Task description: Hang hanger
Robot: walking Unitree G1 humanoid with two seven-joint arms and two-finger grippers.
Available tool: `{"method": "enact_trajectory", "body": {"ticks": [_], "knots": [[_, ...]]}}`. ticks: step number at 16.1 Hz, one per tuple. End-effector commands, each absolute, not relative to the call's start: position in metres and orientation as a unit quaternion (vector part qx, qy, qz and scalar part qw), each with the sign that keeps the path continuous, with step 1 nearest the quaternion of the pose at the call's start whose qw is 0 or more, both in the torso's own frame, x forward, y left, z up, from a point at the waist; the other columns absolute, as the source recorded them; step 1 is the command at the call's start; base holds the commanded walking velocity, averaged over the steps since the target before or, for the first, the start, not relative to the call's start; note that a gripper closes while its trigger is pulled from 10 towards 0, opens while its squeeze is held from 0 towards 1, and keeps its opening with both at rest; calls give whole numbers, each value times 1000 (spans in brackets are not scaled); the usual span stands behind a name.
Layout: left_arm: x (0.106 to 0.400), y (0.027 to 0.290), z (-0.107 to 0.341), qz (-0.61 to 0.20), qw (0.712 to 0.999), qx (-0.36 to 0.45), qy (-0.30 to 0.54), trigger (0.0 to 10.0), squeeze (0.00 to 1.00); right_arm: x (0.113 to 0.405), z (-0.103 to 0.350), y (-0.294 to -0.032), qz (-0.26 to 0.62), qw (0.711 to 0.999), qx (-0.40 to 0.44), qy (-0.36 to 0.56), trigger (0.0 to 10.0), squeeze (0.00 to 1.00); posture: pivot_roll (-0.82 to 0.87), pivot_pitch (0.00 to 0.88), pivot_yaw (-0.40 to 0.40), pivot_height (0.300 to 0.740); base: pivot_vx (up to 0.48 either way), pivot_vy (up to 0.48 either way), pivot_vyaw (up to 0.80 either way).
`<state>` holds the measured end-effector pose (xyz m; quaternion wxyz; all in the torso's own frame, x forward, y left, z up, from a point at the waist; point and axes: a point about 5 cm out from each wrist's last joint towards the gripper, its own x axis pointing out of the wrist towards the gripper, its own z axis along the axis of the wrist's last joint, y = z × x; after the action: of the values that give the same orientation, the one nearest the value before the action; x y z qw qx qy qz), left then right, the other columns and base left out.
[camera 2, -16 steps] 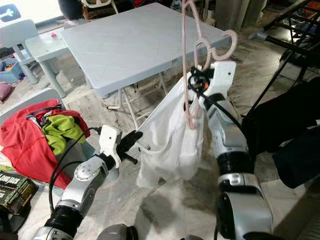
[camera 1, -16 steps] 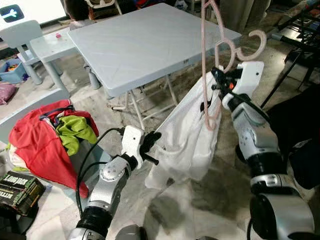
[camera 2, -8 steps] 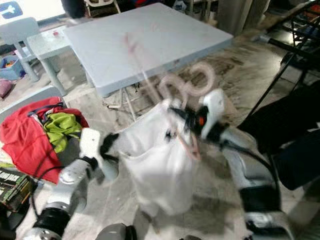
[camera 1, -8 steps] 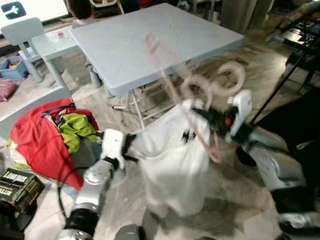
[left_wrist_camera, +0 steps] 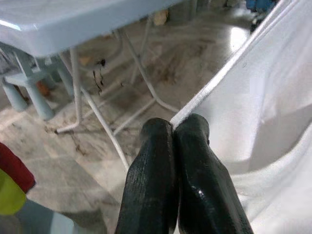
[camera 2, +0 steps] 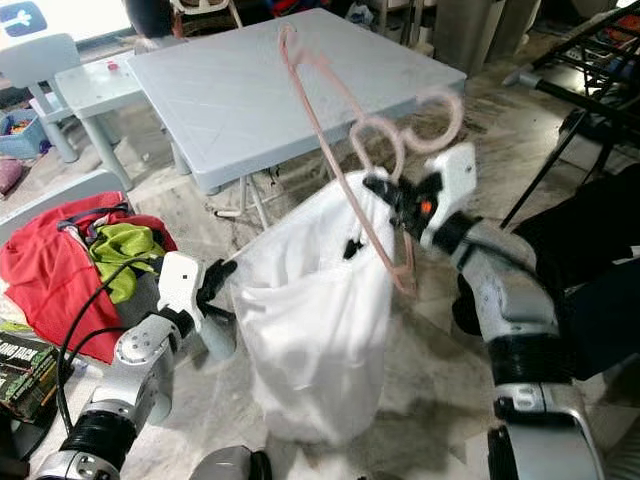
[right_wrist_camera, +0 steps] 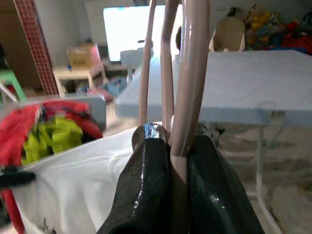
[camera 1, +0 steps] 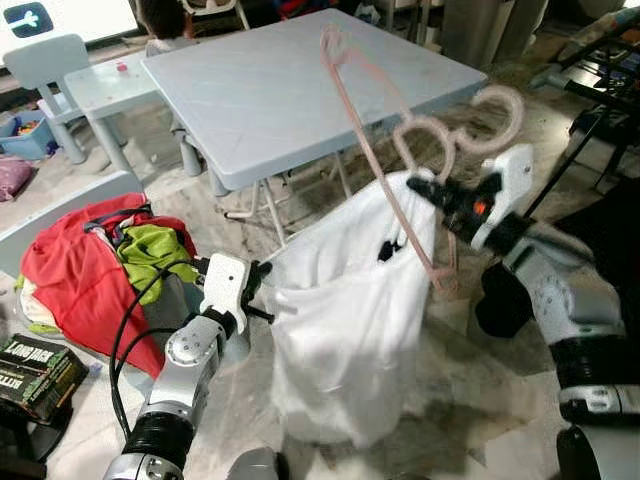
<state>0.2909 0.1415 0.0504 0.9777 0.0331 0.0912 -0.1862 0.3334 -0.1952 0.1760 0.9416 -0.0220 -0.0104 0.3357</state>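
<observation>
The pink hanger (camera 1: 400, 160) is clamped in the right pincer (camera 1: 440, 195) above the floor, beside the worktop (camera 1: 300, 80); the white garment's (camera 1: 340, 320) edge is pinched by the left pincer (left_wrist_camera: 174, 127).

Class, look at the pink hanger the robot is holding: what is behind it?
Behind the pink hanger stands a grey folding table. The white garment, pinched by the left gripper, hides the floor beyond.
</observation>
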Motion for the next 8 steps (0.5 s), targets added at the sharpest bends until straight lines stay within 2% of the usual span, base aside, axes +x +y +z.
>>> {"method": "enact_trajectory", "body": {"ticks": [1, 4, 8], "knots": [[287, 157, 41, -165, 978, 39, 123, 0, 0, 333, 192, -201, 326, 942, -73, -43, 10000, 0, -73, 0, 39, 740, 0, 0, 0], [288, 144, 45, -217, 967, 71, 113, 0, 0, 326, 171, -194, 353, 920, -168, -13, 10000, 0, -76, 0, 44, 740, 0, 0, 0], [289, 139, 48, -230, 965, 72, 104, 0, 0, 323, 168, -203, 360, 896, -259, -12, 10000, 0, -82, 0, 45, 740, 0, 0, 0]]}}
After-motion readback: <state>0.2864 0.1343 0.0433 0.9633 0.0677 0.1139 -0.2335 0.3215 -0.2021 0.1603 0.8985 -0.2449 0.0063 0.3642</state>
